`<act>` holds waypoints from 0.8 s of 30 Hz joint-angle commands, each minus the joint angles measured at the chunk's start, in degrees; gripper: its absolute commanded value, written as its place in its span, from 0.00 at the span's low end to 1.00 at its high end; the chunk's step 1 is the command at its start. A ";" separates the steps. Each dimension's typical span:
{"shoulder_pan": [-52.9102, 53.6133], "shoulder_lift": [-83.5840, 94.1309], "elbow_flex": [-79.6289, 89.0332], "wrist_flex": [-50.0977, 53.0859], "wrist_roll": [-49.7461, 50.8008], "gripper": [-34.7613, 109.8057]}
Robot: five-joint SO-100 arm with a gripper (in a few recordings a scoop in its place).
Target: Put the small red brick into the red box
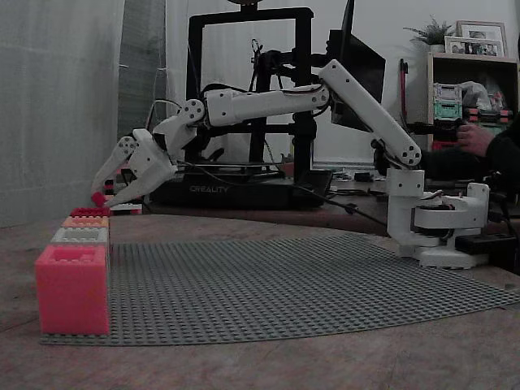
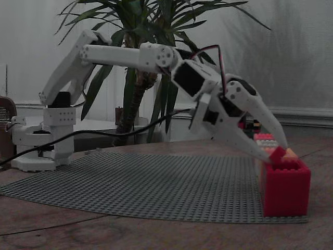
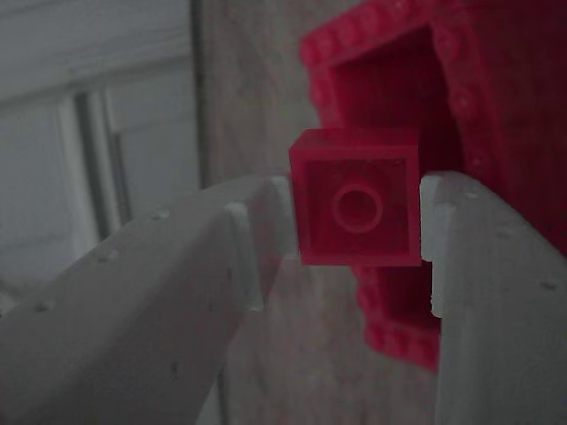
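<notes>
We're gripping the small red brick (image 3: 357, 197) between both fingertips of the gripper (image 3: 354, 221), underside facing the wrist camera. It's hanging just above the studded rim of the red box (image 3: 461, 133), at the far end of the box row on the grey baseplate (image 1: 309, 284).

Colours I read across the views, dim light.
My white gripper (image 3: 354, 221) pinches the small red brick (image 3: 357, 197), bright red; red box (image 3: 478, 133) deep red, studded rim; baseplate (image 1: 309, 280) grey, evenly studded; nearest box (image 1: 71, 288) pinkish-red; arm (image 1: 268, 101) white.
</notes>
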 commanded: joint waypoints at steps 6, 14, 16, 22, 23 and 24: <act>-1.58 2.64 -3.87 -0.53 -1.32 0.32; -1.58 7.29 -3.43 2.02 -0.53 0.34; -1.67 8.00 -3.43 2.11 -0.53 0.35; -2.37 26.72 12.57 2.72 3.16 0.27; -2.99 32.52 17.58 2.90 3.52 0.26; -3.69 38.41 22.50 3.43 3.34 0.24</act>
